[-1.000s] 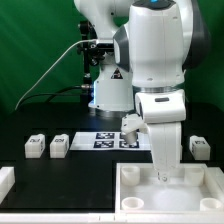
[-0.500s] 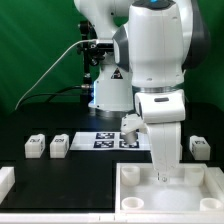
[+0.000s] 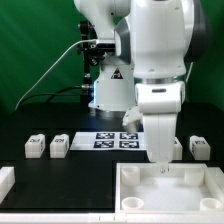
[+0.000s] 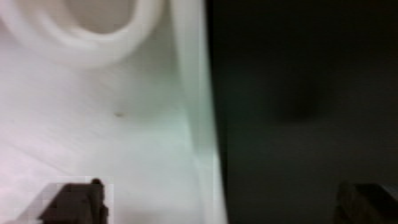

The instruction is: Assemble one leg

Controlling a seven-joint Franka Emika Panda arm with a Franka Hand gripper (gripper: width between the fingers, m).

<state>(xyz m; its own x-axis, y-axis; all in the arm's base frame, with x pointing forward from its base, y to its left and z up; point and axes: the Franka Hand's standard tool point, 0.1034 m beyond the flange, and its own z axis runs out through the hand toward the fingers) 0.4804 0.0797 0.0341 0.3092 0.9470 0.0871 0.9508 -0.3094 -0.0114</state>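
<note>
Arm (image 3: 160,60) is lifting slightly and shifting toward the exterior view's right | tray (image 3: 122,190) is lying beneath it | leg (image 3: 200,147) is waiting beyond the tray, ungrasped | gripper (image 3: 163,168) is hanging with jaws spread wide, holding nothing | probably fetching a leg: next needing rim clearance, then straddling it

Blurred wrist view; hand (image 4: 222,203) fingertips cut off at edge

Four legs (image 3: 35,147) (image 3: 59,146) (image 3: 200,147) are counted: two far from the pincer (image 3: 160,168), two nearer; one tray (image 3: 192,190) beneath, one marker board (image 3: 112,140).
</note>
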